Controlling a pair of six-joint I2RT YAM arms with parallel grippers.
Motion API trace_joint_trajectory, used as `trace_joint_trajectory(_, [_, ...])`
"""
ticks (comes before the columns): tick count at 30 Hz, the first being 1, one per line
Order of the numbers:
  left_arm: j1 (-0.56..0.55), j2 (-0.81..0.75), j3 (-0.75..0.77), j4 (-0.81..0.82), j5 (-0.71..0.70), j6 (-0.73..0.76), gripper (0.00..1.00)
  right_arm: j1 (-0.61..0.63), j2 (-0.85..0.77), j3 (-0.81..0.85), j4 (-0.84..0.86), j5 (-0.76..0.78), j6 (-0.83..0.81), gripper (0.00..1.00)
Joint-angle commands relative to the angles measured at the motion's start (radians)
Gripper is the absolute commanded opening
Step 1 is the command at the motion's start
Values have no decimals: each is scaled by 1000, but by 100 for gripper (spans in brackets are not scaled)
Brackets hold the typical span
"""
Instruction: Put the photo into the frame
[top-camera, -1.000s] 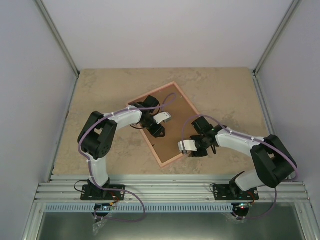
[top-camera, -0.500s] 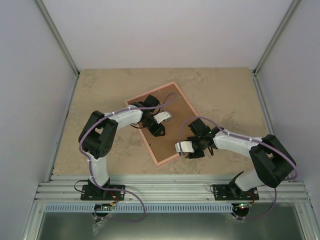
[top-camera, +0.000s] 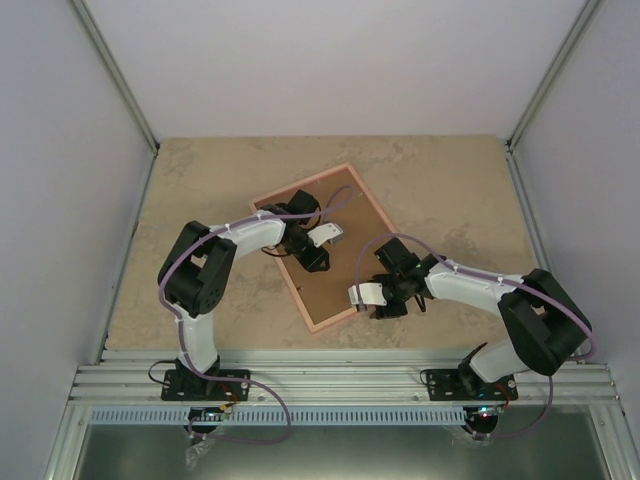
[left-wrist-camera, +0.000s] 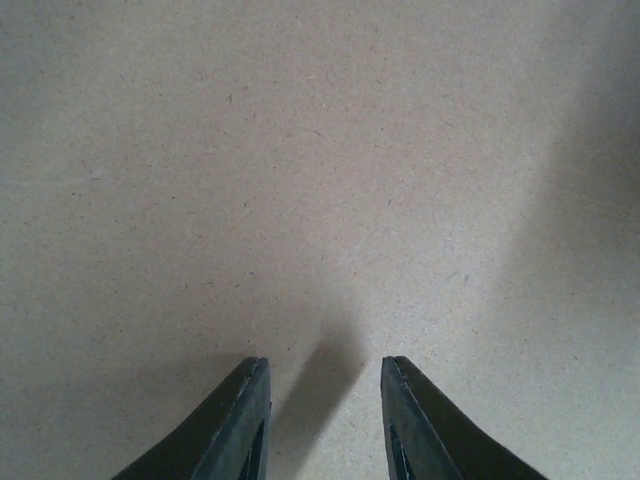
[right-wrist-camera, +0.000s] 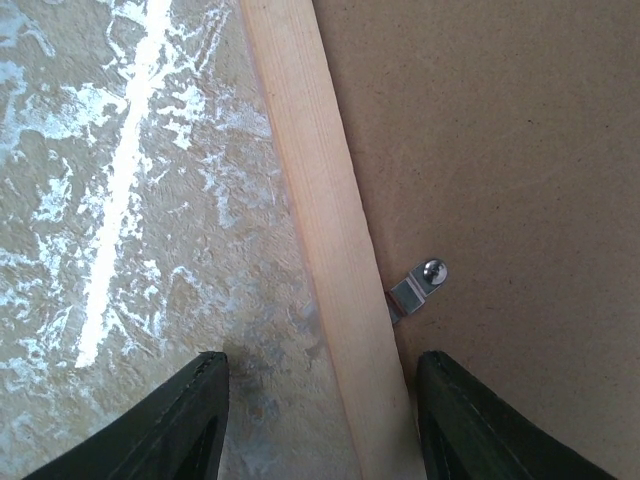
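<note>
The pink frame (top-camera: 372, 196) lies flat and askew on the table, face down, with a brown backing board (top-camera: 345, 225) filling it. The photo is hidden. My left gripper (top-camera: 318, 262) hovers low over the board (left-wrist-camera: 320, 180); in the left wrist view the gripper (left-wrist-camera: 323, 362) is open with nothing between its fingers. My right gripper (top-camera: 383, 300) is at the frame's lower right side. In the right wrist view it (right-wrist-camera: 322, 358) is open, straddling the frame's rail (right-wrist-camera: 310, 170), with a small metal clip (right-wrist-camera: 418, 287) on the board (right-wrist-camera: 500, 130) just beside the rail.
The beige mottled tabletop (top-camera: 200, 200) surrounds the frame and shows left of the rail as tabletop (right-wrist-camera: 120, 250). White walls with metal posts (top-camera: 120, 80) close in the back and sides. An aluminium rail (top-camera: 340, 380) runs along the near edge.
The right gripper has shifted a little left toward the frame's edge and its jaws have widened. The left gripper's jaws have narrowed; that arm has hardly moved.
</note>
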Motion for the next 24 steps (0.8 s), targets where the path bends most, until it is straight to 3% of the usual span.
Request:
trace_joint_trajectory(1, [-5, 44, -4, -22, 2, 6, 33, 20, 32, -9, -41, 4, 31, 53])
trace_joint_trajectory(24, [-10, 52, -26, -19, -28, 22, 26, 21, -24, 74, -89, 9, 44, 58])
